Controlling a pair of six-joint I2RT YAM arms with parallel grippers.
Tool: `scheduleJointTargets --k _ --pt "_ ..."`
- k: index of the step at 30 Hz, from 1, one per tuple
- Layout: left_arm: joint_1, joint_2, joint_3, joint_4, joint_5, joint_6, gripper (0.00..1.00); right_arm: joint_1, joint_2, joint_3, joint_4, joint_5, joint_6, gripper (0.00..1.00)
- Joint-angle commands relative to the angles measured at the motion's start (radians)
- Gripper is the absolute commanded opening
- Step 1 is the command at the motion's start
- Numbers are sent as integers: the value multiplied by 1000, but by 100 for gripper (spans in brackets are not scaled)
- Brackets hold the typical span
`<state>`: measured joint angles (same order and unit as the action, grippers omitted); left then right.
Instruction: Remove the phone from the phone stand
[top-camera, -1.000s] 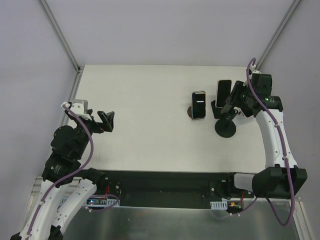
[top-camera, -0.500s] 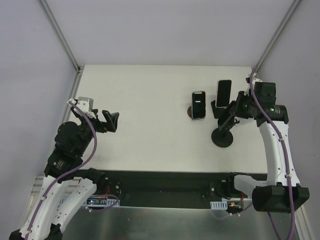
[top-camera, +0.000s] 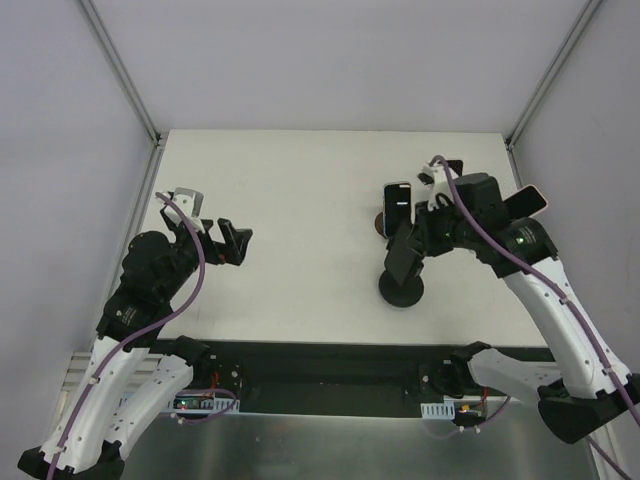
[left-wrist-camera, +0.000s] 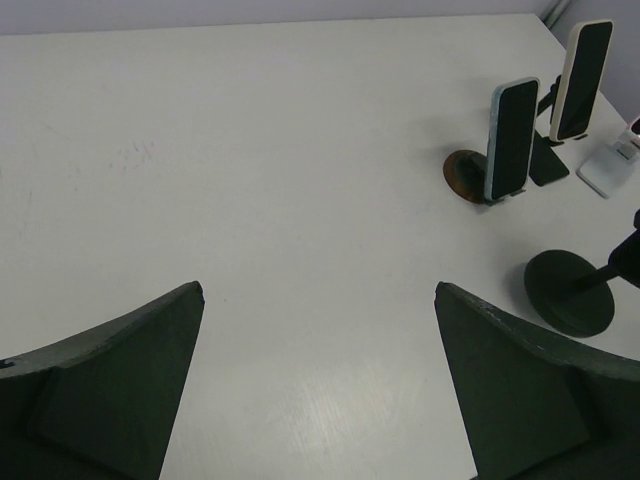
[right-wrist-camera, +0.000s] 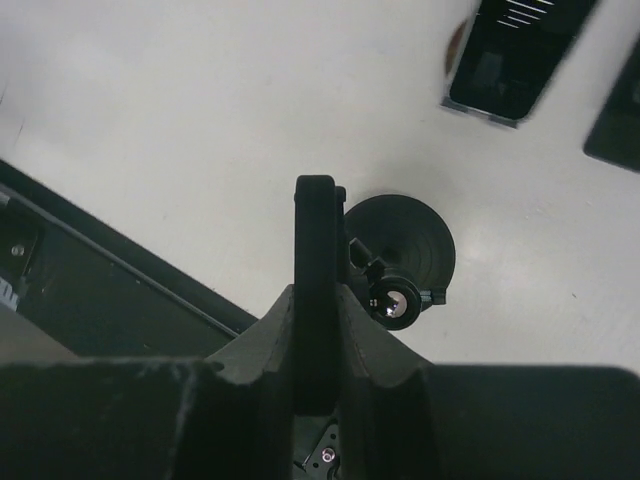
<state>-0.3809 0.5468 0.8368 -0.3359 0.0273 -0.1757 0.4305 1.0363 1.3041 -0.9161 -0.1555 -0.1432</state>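
- Two phones stand upright at the far right of the white table (left-wrist-camera: 250, 130). A blue-edged phone (left-wrist-camera: 512, 138) sits on a round brown stand (left-wrist-camera: 463, 172). Just beyond it, a cream-edged phone (left-wrist-camera: 580, 78) sits on a small black holder (left-wrist-camera: 548, 162).
- Nearer than both, the black stand (left-wrist-camera: 568, 291) has its round base up off the table. In the left wrist view its stem leans off to the right.
- The right gripper (right-wrist-camera: 318, 305) reaches in over that stand, its jaws clamped on a thin black slab (right-wrist-camera: 315, 225). The joint of the stand's stem is just beside the slab.
- From above, the slab is a dark rectangle shaped much like the phones nearby, tilted over the round base.
- In the right wrist view it shows edge-on, so I cannot tell whether it is a phone or the stand's own plate.
- The left gripper (left-wrist-camera: 318, 295) hangs over the left part of the table, well apart from the stands. Its jaws are wide apart, with only bare table showing between them.
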Motion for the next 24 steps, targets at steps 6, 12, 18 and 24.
scheduleJointTargets --k 6,12,18,24 --pt "-12 -47 -48 28 111 12 99 332 188 184 285 86 -29 1" --pt "-12 -65 -65 21 169 7 99 427 329 239 448 184 13 1" --pt "-12 -25 -56 14 207 -36 99 494 427 259 559 405 115 1" --pt "-13 74 -30 24 267 -120 99 545 508 285 551 591 180 1"
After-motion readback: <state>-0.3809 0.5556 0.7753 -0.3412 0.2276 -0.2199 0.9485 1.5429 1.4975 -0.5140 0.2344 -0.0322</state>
